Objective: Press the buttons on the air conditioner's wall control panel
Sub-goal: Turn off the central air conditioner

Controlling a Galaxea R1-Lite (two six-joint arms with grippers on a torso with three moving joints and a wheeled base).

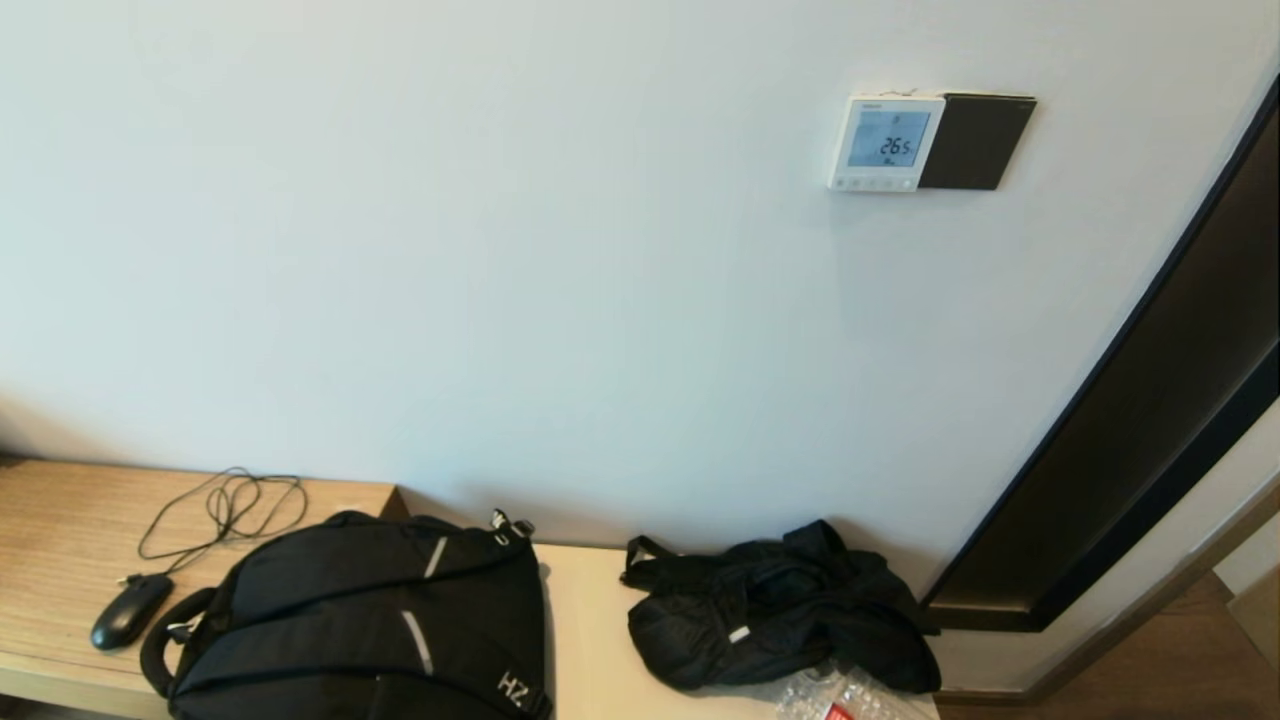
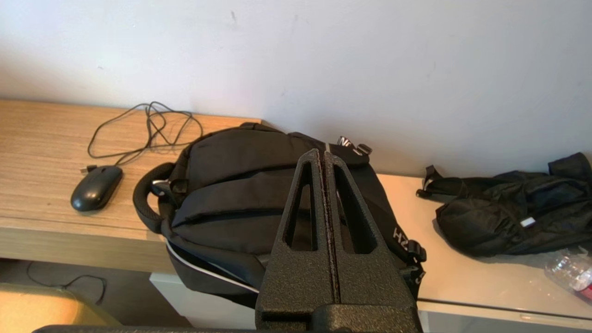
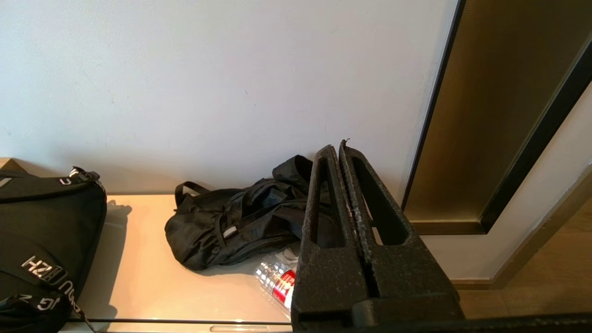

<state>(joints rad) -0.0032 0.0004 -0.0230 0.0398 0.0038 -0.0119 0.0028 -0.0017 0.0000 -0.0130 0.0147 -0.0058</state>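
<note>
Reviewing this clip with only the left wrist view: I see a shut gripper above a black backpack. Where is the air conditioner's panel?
Observer: The white wall control panel is high on the wall, to the right, shown only in the head view.
Operator: Is its display on?
Observer: Yes, the screen is lit and seems to read 26.5, with a dark rectangular plate directly beside it on the right.
Operator: And the right gripper?
Observer: The right gripper is shut, down near the crumpled black bag, nowhere near the panel; neither arm appears in the head view.
</note>
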